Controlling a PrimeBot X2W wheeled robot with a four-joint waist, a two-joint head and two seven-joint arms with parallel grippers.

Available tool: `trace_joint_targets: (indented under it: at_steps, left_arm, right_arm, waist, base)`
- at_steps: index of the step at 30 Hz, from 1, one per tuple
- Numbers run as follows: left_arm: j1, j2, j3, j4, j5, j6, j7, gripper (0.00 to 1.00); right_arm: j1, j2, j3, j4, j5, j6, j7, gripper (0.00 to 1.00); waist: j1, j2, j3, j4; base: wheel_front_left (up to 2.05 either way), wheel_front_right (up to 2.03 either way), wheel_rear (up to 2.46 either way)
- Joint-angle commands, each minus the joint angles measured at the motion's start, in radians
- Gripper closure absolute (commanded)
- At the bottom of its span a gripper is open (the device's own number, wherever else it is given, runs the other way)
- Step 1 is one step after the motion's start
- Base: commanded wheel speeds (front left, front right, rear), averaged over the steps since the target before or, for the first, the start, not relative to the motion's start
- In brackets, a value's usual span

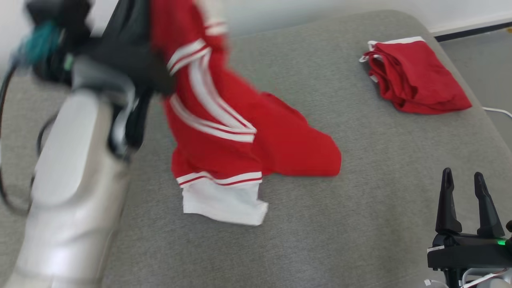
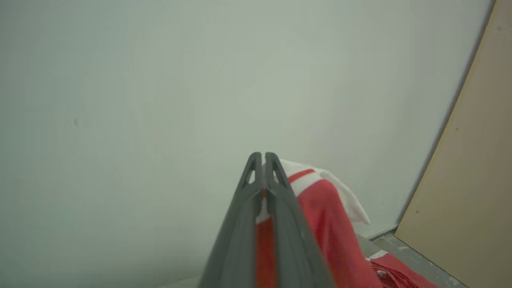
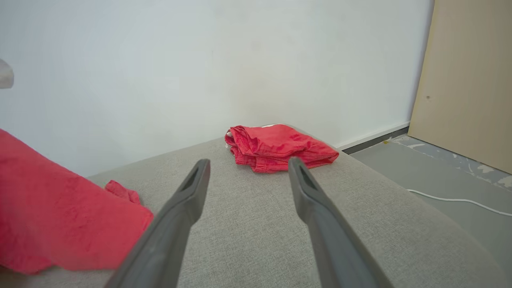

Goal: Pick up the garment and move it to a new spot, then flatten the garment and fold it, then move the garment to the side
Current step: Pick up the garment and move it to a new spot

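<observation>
the garment point(image 1: 224, 120) is held up by the left gripper point(image 2: 261, 156), jaws closed on its edge, hem resting on the pad point(image 1: 360, 224), right gripper point(image 1: 462, 176) jaws open and empty; the thin hold could be lost if the hem is snagged.

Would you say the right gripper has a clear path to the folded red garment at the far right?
Probably yes: the right gripper is open and empty, and bare grey surface lies between it and the folded red garment, though reach is unsure.
</observation>
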Motion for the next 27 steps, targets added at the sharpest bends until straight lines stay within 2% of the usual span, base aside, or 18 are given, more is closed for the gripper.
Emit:
trace_joint_targets:
  at_steps: [1, 4, 5, 11, 12, 13, 14, 21, 27]
  left_arm:
    - [0.109, 0.036, 0.03, -0.014, -0.018, 0.016, -0.019, 1.0]
    - [0.252, 0.084, 0.072, -0.034, -0.04, 0.041, -0.039, 1.0]
    - [0.252, 0.084, 0.072, -0.034, -0.04, 0.041, -0.039, 1.0]
    - [0.48, 0.131, 0.147, -0.048, -0.078, 0.074, -0.092, 1.0]
    - [0.507, 0.136, 0.156, -0.043, -0.082, 0.078, -0.101, 0.89]
    - [0.529, 0.138, 0.162, -0.034, -0.087, 0.08, -0.108, 0.51]
    - [0.545, 0.131, 0.172, -0.029, -0.103, 0.08, -0.116, 0.0]
    - [0.581, 0.134, 0.173, -0.051, -0.059, 0.054, -0.18, 0.0]
    - [0.63, 0.137, 0.188, -0.158, 0.017, 0.046, -0.193, 0.0]
  right_arm:
    - [0.002, -0.009, 0.004, -0.002, -0.003, -0.002, 0.0, 0.0]
    - [-0.004, -0.015, 0.011, -0.003, -0.001, -0.002, 0.0, 0.0]
    - [-0.004, -0.015, 0.011, -0.003, -0.001, -0.002, 0.0, 0.0]
    - [-0.008, -0.027, 0.028, 0.007, 0.007, -0.002, 0.0, 0.0]
    - [-0.007, -0.029, 0.038, 0.009, 0.008, -0.002, 0.0, 0.0]
    - [-0.008, -0.031, 0.041, 0.012, 0.009, -0.002, 0.0, 0.0]
    - [-0.01, -0.034, 0.045, 0.014, 0.009, -0.002, 0.0, 0.0]
    - [-0.008, -0.053, 0.059, 0.001, 0.009, -0.002, 0.0, 0.0]
    - [0.02, -0.056, 0.067, -0.03, -0.004, -0.002, 0.0, 0.0]
  waist:
    - [-0.0001, 0.0, 0.006, 0.026]
    - [-0.0001, 0.0, 0.012, 0.038]
    - [-0.0001, 0.0, 0.012, 0.038]
    - [-0.0001, 0.0, 0.022, 0.055]
    - [-0.0001, 0.0, 0.022, 0.057]
    - [-0.0001, 0.0, 0.021, 0.06]
    - [-0.0001, 0.0, 0.02, 0.062]
    - [-0.0001, 0.0, -0.017, 0.101]
    - [-0.0001, 0.0, -0.079, 0.153]
  base:
    - [0.0, 0.0, 0.0]
    - [0.0, 0.0, 0.0]
    - [0.0, 0.0, 0.0]
    - [0.0, 0.0, 0.0]
    - [0.0, 0.0, 0.0]
    - [0.0, 0.0, 0.0]
    - [0.0, 0.0, 0.0]
    - [0.0, 0.0, 0.0]
    - [0.0, 0.0, 0.0]
